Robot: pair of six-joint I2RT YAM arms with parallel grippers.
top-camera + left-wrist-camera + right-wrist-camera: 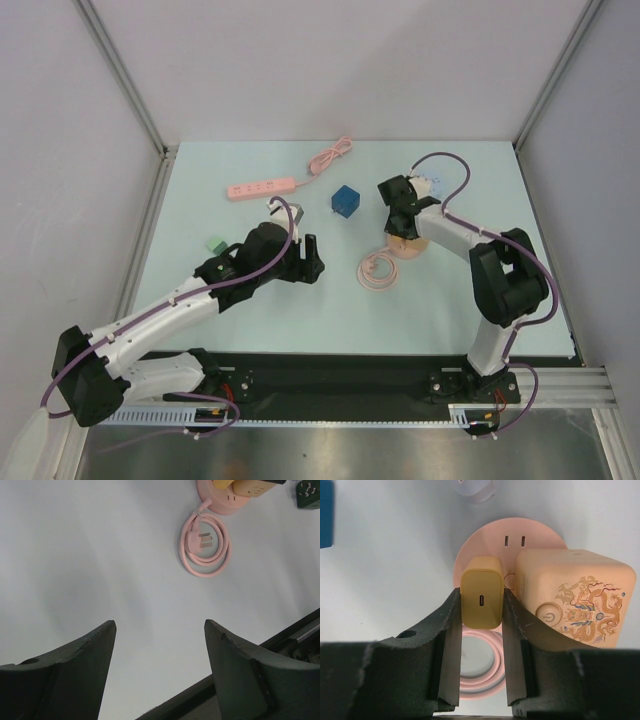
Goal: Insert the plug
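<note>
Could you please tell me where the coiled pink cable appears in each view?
Top external: coiled pink cable, centre, beside the round pink socket base.
Left wrist: upper right, below that base.
Right wrist: bottom centre, below the yellow charger in the right tool.
Shared landmark: the socket base.

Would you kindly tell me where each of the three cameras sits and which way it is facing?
Top view: above and behind the arms, looking down at the table; the left arm and right arm show, bases at the bottom.
Left wrist: on the left arm, looking down past its open left claw at a coiled pink cord.
Right wrist: on the right arm, looking along the right claw, shut on a yellow charger above a round pink socket.
Shared: both wrist views show the cord and socket.
</note>
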